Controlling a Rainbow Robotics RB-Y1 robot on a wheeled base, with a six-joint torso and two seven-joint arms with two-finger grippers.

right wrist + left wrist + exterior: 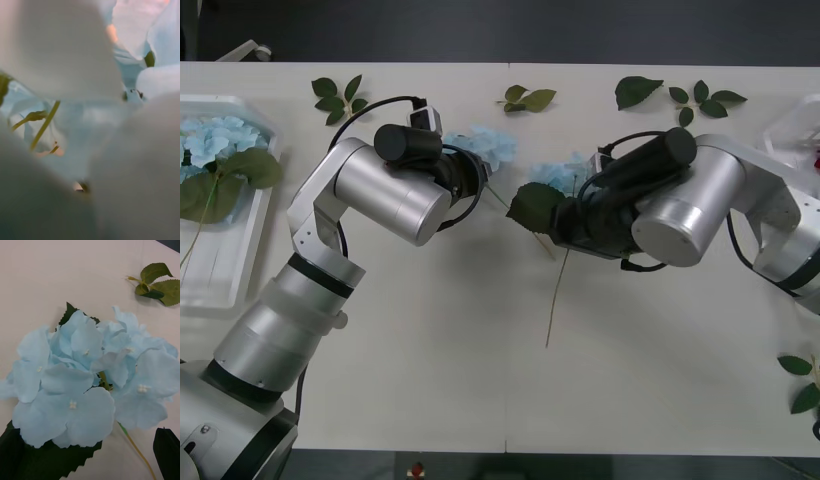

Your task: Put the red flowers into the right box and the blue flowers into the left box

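Both arms over mid-table blue flowers (pixel 490 146)

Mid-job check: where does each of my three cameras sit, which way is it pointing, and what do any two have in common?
Front view: above the arms, looking down at the table; both arms show.
Left wrist view: on the left arm, facing a blue hydrangea; a dark fingertip of the left gripper shows.
Right wrist view: on the right arm, pressed close against pale blue petals.
Shared: the front and left wrist views both show the hydrangea beside a leaf sprig.
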